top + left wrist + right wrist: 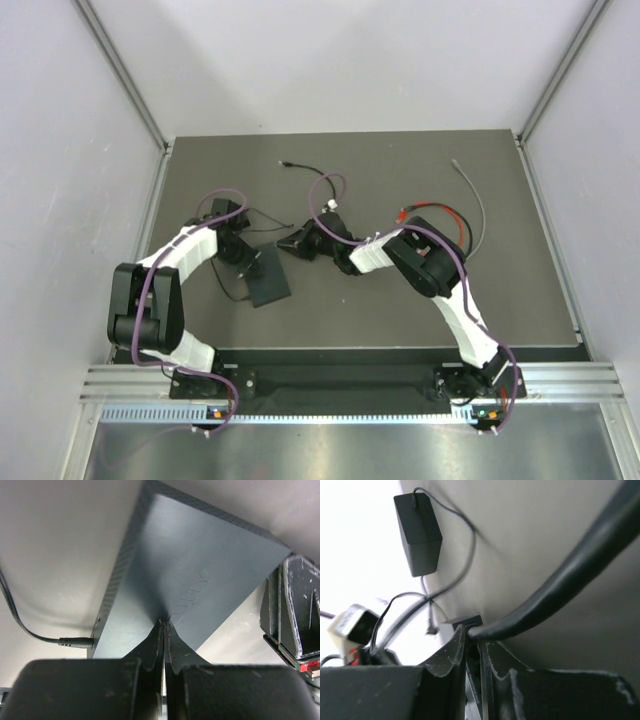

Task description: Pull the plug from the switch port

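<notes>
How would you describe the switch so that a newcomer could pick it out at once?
On the dark table, look left of centre, at the tip of the left pincer. The switch is the one flat, matt dark rectangular slab, unlike the thin loose cables around it.

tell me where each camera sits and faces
Top external: above, behind the bases, looking down on the table; left arm and right arm show.
Left wrist: on the left arm, facing the switch; shut left gripper touches it.
Right wrist: low over the table, facing along it; right gripper pinches a black cable.
Shared: top and left wrist both show the switch.
</notes>
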